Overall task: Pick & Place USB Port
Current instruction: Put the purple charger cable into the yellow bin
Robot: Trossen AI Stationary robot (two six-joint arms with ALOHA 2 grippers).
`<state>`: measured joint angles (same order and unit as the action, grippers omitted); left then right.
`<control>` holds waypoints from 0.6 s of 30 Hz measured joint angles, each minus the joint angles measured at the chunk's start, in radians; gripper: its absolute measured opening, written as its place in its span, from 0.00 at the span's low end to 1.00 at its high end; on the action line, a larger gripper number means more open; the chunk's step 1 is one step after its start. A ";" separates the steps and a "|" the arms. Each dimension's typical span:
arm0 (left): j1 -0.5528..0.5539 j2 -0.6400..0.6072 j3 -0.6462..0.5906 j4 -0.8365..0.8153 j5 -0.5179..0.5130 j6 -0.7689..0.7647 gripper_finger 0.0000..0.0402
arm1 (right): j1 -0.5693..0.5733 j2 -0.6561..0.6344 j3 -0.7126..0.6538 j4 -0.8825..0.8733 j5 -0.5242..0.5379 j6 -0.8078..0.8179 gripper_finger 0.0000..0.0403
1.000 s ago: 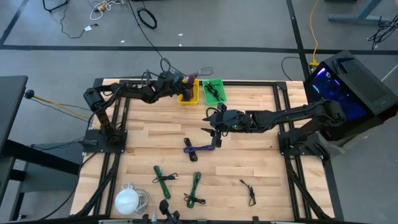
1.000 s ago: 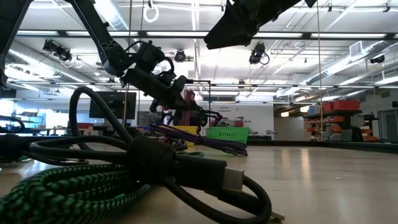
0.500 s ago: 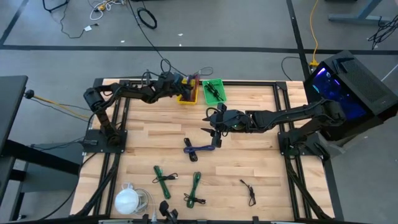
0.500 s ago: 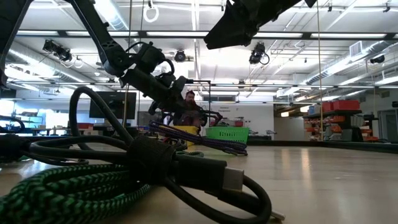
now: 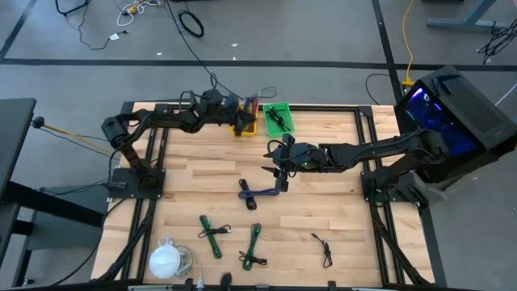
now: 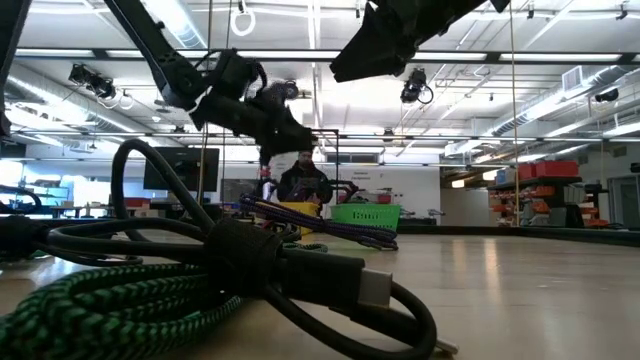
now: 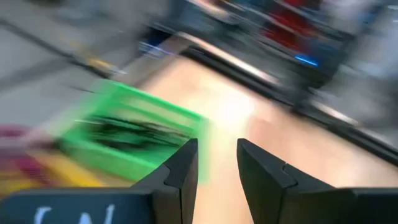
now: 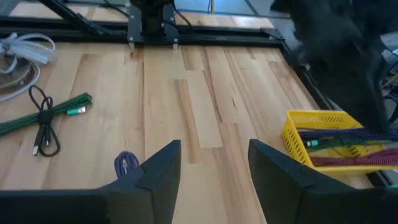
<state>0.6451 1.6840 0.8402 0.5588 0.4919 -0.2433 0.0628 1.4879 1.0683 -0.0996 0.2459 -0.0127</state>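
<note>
The left gripper (image 5: pixel 230 109) was near the top middle of the high view, right over the yellow bin (image 5: pixel 246 121). In its own wrist view its two dark fingers (image 7: pixel 180 177) stood a little apart with nothing between them, and the blurry green bin (image 7: pixel 134 134) lay ahead of them. In the low view this arm showed in the upper left, up above the bins.

The right gripper (image 5: pixel 279 162) was in the middle of the high view, above the wooden table (image 5: pixel 339 210). Its fingers (image 8: pixel 161 168) were about half open and held nothing. The purple cable (image 5: pixel 258 192) lay on the table just below that gripper in the high view. A bit of it also peeked out at the bottom of the right wrist view.

The yellow bin held purple and red cables. The green bin (image 5: pixel 277 117) sat right beside it, to its right, with a dark cable inside.

Two green cables (image 5: pixel 212 237) lay in the lower middle of the high view, and a thin black cable (image 5: pixel 325 248) lay at the lower right. A white round thing (image 5: pixel 166 260) sat at the lower left.

Close up in the low view, a thick black cable with a USB plug (image 6: pixel 375 290) filled the bottom left.
</note>
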 joint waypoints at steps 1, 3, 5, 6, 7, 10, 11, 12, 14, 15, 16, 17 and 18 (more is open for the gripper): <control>-0.008 -0.016 0.000 -0.027 0.070 0.001 0.29 | 0.000 0.000 0.000 -0.009 0.000 0.004 0.47; -0.033 -0.052 0.000 -0.107 0.156 0.004 0.29 | 0.000 0.000 0.000 -0.021 0.000 0.005 0.47; -0.074 -0.093 0.000 -0.213 0.186 0.036 0.29 | 0.000 0.000 0.000 -0.026 0.000 0.005 0.47; -0.099 -0.112 0.000 -0.267 0.182 0.061 0.29 | 0.000 0.000 0.000 -0.026 0.000 0.007 0.47; -0.133 -0.132 0.000 -0.316 0.162 0.088 0.29 | 0.000 0.000 0.000 -0.028 -0.001 0.013 0.47; -0.230 -0.188 0.000 -0.455 0.084 0.127 0.29 | -0.001 0.000 0.000 -0.068 -0.054 0.035 0.47; -0.263 -0.201 0.000 -0.485 0.062 0.132 0.29 | -0.001 0.000 0.000 -0.087 -0.083 0.048 0.47; -0.293 -0.215 0.000 -0.518 0.044 0.134 0.29 | 0.001 0.002 0.000 -0.105 -0.105 0.067 0.47; -0.348 -0.234 0.000 -0.581 0.013 0.139 0.29 | 0.011 0.026 0.000 -0.123 -0.106 0.096 0.47; -0.372 -0.241 0.000 -0.618 -0.005 0.148 0.29 | 0.016 0.043 -0.001 -0.140 -0.096 0.104 0.47; -0.394 -0.248 0.000 -0.666 -0.030 0.162 0.29 | 0.021 0.068 -0.004 -0.144 -0.091 0.108 0.47; -0.415 -0.252 0.000 -0.713 -0.065 0.183 0.29 | 0.025 0.098 -0.005 -0.134 -0.099 0.110 0.47; -0.431 -0.256 0.000 -0.766 -0.105 0.201 0.29 | 0.029 0.128 -0.005 -0.130 -0.113 0.110 0.47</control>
<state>0.2138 1.4277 0.8406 -0.2072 0.3866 -0.0418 0.0916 1.6160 1.0637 -0.2299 0.1329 0.0971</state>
